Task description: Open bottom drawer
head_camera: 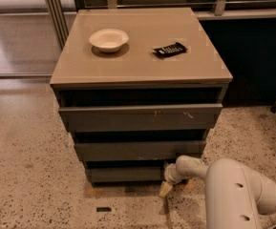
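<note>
The bottom drawer point(125, 174) is the narrowest, lowest dark grey front of the cabinet, flat and without a handle. A dark gap runs above its top edge. My gripper point(166, 187) hangs from the white arm point(233, 187) at the drawer's right end, close to the floor. One pale fingertip point(165, 189) points down just in front of the drawer's lower right corner. The rest of the gripper is visible in front of the drawer.
Above are the mid-sized drawer point(140, 150) and the widest drawer point(140, 117). On the cabinet top point(142, 66) sit a white bowl point(109, 39) and a black remote-like object point(170, 49). A speckled floor point(27, 175) surrounds the cabinet. A small dark item point(103, 209) lies on it.
</note>
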Controlling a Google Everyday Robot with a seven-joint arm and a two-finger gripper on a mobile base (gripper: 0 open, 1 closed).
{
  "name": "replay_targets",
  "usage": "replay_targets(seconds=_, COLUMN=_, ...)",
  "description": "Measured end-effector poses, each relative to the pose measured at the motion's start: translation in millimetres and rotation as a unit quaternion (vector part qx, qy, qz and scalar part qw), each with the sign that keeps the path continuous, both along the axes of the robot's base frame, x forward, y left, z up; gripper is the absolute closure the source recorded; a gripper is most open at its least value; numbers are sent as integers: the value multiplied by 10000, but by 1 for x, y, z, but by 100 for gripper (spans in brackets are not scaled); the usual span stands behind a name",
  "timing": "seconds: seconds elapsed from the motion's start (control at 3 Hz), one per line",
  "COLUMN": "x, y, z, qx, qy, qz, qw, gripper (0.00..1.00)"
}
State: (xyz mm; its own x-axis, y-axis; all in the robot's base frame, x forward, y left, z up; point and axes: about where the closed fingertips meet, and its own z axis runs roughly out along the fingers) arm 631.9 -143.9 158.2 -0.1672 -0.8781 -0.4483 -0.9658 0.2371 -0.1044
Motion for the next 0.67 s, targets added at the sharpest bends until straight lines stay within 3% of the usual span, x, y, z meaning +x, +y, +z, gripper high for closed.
replay_targets(seconds=0.67, x=-23, y=-6, z=0, qx=-60, qy=233, qz=31, qw=9997, gripper=0)
